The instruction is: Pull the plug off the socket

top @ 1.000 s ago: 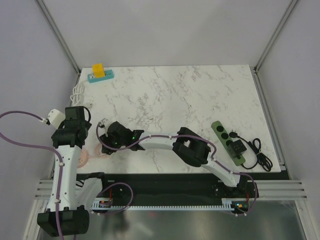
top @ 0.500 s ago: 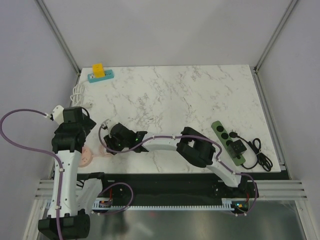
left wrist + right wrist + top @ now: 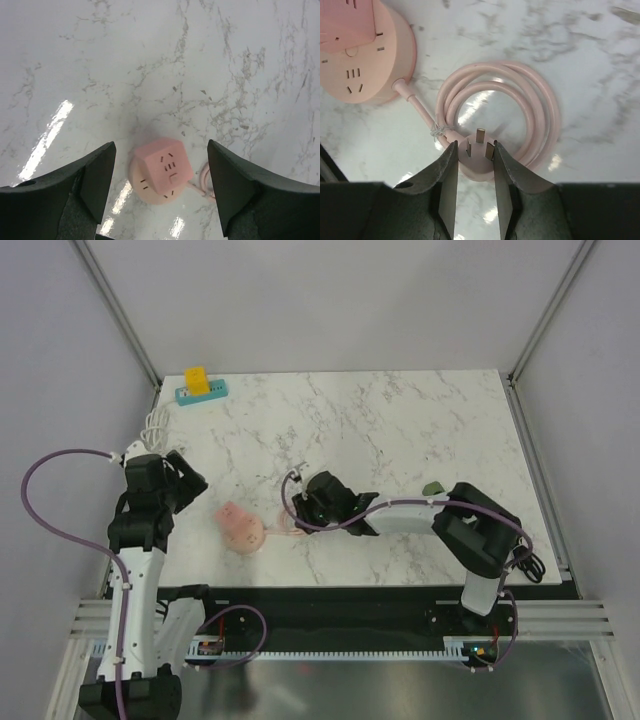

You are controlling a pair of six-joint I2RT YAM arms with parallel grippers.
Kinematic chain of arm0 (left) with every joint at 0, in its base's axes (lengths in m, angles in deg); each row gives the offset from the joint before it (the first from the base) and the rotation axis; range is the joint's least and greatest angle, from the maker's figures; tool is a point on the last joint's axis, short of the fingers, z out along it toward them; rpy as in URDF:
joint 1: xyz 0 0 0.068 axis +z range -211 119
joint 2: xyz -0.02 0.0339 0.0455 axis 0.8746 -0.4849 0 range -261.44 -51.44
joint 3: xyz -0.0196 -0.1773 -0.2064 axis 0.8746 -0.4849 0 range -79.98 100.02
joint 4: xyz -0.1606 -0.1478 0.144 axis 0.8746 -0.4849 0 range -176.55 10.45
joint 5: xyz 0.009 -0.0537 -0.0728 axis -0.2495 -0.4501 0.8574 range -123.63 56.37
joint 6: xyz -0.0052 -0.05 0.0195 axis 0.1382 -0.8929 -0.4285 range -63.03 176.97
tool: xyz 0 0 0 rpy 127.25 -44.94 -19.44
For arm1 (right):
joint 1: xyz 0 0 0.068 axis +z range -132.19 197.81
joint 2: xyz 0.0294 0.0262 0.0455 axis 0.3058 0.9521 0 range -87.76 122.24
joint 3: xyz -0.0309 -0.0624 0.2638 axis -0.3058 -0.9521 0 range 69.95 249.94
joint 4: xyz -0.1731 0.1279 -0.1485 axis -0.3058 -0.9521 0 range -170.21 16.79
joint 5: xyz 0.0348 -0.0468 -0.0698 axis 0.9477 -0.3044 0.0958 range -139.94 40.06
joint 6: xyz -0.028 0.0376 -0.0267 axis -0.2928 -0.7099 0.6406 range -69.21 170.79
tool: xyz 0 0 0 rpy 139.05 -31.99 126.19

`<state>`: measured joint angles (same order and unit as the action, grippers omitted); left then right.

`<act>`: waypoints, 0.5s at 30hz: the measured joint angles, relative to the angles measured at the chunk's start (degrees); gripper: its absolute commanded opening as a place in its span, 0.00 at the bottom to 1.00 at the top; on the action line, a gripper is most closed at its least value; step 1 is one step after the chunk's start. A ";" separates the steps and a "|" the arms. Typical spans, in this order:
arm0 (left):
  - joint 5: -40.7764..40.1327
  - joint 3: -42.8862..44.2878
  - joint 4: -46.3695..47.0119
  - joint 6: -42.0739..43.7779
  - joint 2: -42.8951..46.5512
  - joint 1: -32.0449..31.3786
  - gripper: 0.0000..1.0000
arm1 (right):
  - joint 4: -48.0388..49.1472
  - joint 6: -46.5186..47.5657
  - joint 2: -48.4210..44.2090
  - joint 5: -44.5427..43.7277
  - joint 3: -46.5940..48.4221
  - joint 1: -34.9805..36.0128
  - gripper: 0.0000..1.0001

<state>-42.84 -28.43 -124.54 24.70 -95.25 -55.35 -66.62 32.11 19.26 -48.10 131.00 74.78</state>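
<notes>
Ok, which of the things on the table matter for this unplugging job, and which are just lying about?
Job: pink socket; coiled pink cord; pink plug, gripped by right end effector; left end effector, open above the socket.
Lying about: teal strip with yellow plug; green strip, mostly hidden behind the arm; black cord; white cable.

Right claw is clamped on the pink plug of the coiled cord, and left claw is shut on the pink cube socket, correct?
No. The left claw is open, its jaws spread wide and not touching the pink cube socket, as the left wrist view shows. The right claw is clamped on the pink plug of the coiled cord, as you say.
</notes>
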 measured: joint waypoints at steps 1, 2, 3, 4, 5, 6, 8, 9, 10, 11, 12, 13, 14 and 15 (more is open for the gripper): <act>2.01 -0.72 0.94 0.68 -0.02 -0.02 0.80 | -0.13 0.50 -2.32 -0.37 -2.60 -1.25 0.00; 4.02 -1.44 1.99 1.16 -0.11 0.00 0.79 | -0.33 0.94 -4.50 -0.72 -5.07 -2.47 0.00; 5.99 -2.10 2.97 1.53 -0.33 -0.02 0.77 | -0.85 1.33 -6.49 -1.11 -7.06 -3.52 0.00; 8.04 -2.71 4.00 1.79 -0.76 -0.02 0.75 | -1.20 1.64 -7.87 -1.53 -8.33 -4.17 0.00; 9.51 -3.23 4.87 1.88 -1.31 -0.02 0.74 | -1.64 2.08 -9.38 -2.05 -9.75 -4.76 0.00; 11.30 -3.67 5.55 1.92 -2.19 -0.02 0.72 | -2.16 2.45 -10.67 -2.43 -10.84 -5.11 0.01; 14.29 -4.72 6.95 1.97 -4.20 -0.13 0.71 | -3.63 3.04 -12.41 -3.17 -11.91 -5.38 0.14; 15.43 -5.22 7.37 2.03 -5.14 -0.17 0.69 | -4.59 3.34 -13.03 -3.45 -12.02 -5.40 0.19; 16.17 -5.77 7.65 2.19 -5.92 -0.24 0.65 | -5.40 3.58 -13.53 -3.76 -12.04 -5.46 0.30; 16.83 -6.16 7.74 2.27 -6.32 -0.28 0.63 | -6.16 3.82 -13.90 -4.13 -12.04 -5.51 0.35; 17.27 -6.60 7.76 2.43 -6.58 -0.28 0.61 | -6.84 3.93 -14.14 -4.35 -12.00 -5.51 0.38; 17.57 -6.97 7.85 2.54 -6.67 -0.28 0.60 | -7.87 3.96 -14.40 -4.55 -11.78 -5.51 0.42; 17.97 -7.30 7.91 2.54 -6.67 -0.28 0.58 | -9.22 3.98 -14.51 -4.81 -11.23 -5.51 0.51; 18.38 -7.65 8.11 2.47 -6.64 -0.28 0.50 | -10.56 3.96 -14.51 -5.22 -10.54 -5.51 0.55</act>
<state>-24.46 -36.08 -116.43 27.17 -101.89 -55.63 -77.17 36.07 4.75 -53.32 120.47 69.27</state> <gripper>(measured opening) 0.593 0.457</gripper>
